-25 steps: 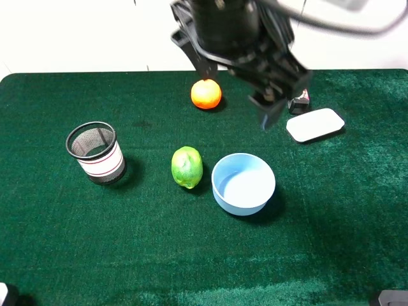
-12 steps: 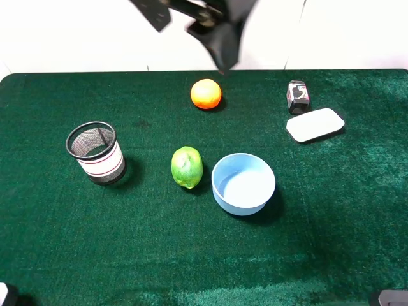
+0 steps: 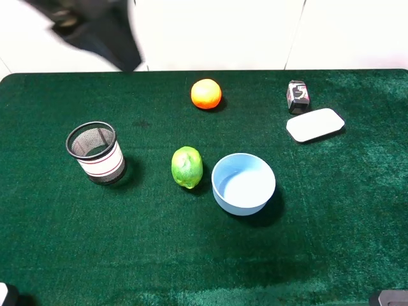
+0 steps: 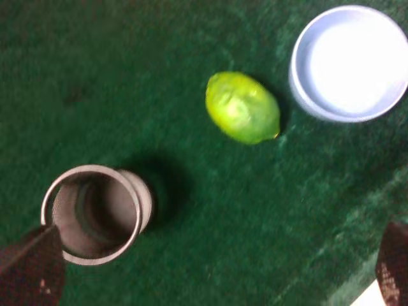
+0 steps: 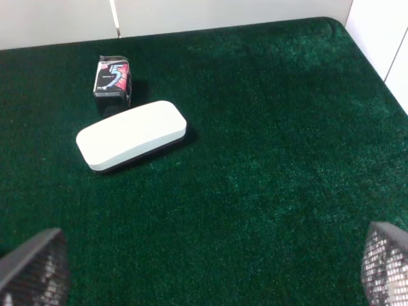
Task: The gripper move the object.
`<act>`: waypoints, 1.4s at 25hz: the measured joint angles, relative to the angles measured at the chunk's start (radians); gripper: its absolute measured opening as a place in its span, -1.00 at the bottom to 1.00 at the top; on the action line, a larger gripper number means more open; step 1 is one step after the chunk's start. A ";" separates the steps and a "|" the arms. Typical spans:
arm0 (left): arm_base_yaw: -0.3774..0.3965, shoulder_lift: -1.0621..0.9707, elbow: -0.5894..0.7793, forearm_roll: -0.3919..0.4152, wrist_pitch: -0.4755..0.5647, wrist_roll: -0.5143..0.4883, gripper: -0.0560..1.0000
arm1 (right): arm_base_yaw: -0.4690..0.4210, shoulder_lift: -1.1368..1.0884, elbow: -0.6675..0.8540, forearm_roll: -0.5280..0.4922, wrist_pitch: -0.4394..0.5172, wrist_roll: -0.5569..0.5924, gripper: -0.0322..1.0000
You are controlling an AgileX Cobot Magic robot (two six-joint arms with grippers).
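Observation:
The light blue bowl point(image 3: 243, 183) stands upright and empty on the green cloth, right of centre, with a lime point(image 3: 187, 167) just left of it. It also shows in the left wrist view point(image 4: 349, 62). A blurred dark arm point(image 3: 95, 29) hangs over the back left edge, far from the bowl. My left gripper point(image 4: 211, 273) is open and empty, high above the cloth; only its two fingertips point(image 4: 32, 271) show. My right gripper point(image 5: 209, 264) is open and empty, over bare cloth at the right side.
A black mesh cup point(image 3: 95, 152) with a white band stands at the left. An orange point(image 3: 206, 94) lies at the back centre. A flat white oblong dish point(image 3: 315, 124) and a small dark pack point(image 3: 298, 95) lie at the back right.
The dark arm has swept from above the orange at the back centre to the back left corner. The bowl, fruits, cup and dish have not moved.

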 joint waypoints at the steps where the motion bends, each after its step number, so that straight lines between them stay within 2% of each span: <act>1: 0.009 -0.028 0.027 0.001 0.000 -0.001 0.99 | 0.000 0.000 0.000 0.000 0.000 0.000 0.40; 6: 0.046 -0.198 0.166 0.004 0.001 -0.009 0.99 | 0.000 0.000 0.000 0.000 0.000 0.000 0.40; 12: 0.046 -0.412 0.312 0.027 0.002 -0.041 0.99 | 0.000 0.000 0.000 0.000 0.000 0.000 0.40; 17: 0.050 -0.577 0.387 0.086 0.002 -0.097 0.99 | 0.000 0.000 0.000 0.000 0.000 0.000 0.40; 19: 0.073 -0.627 0.415 0.100 0.002 -0.103 0.99 | 0.000 0.000 0.000 0.000 0.000 0.000 0.40; 22: 0.161 -0.691 0.460 0.104 0.002 -0.104 0.99 | 0.000 0.000 0.000 0.000 0.000 0.000 0.40; 29: 0.441 -0.832 0.582 0.104 0.002 -0.078 0.99 | 0.000 0.000 0.000 0.000 0.000 0.000 0.40; 35: 0.607 -0.960 0.680 0.104 -0.015 -0.049 0.99 | 0.000 0.000 0.000 0.000 0.000 0.000 0.40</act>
